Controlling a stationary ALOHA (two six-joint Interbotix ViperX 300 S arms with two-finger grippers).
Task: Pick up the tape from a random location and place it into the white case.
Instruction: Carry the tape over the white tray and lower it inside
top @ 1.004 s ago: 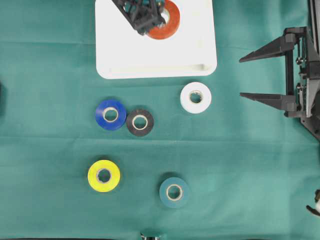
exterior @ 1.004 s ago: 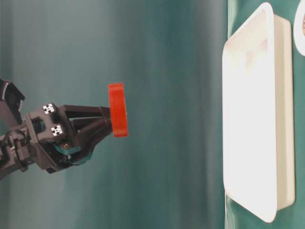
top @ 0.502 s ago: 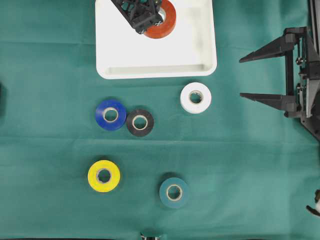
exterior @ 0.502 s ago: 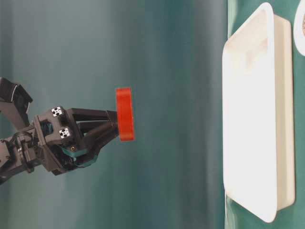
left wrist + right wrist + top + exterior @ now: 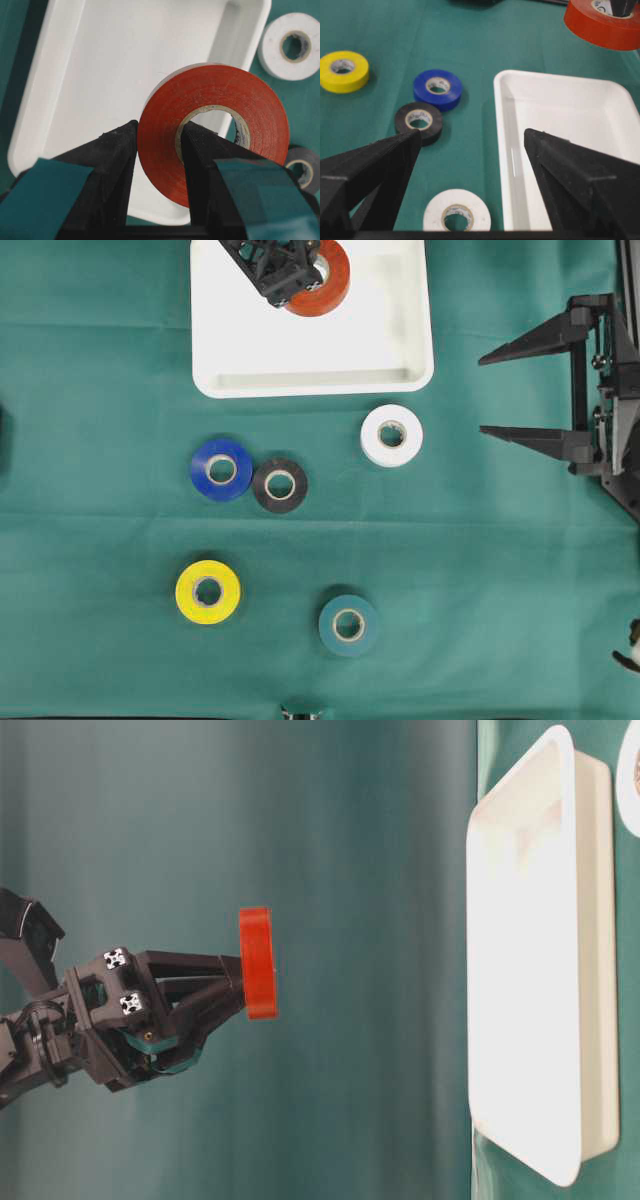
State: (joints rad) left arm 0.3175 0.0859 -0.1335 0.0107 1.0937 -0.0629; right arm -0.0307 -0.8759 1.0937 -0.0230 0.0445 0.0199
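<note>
The red tape roll (image 5: 322, 280) is held in the air above the white case (image 5: 312, 378), clear of its floor, as seen from table level. It is clamped by the left gripper (image 5: 159, 145), one finger through the core and one on the outer wall. The right gripper (image 5: 482, 394) is parked at the right edge, jaws spread wide and empty. On the green cloth (image 5: 480, 570) nearer than the case, five rolls are laid flat: white (image 5: 391, 435), blue (image 5: 221, 469) touching black (image 5: 280, 485), yellow (image 5: 208, 591), teal (image 5: 348, 624).
</note>
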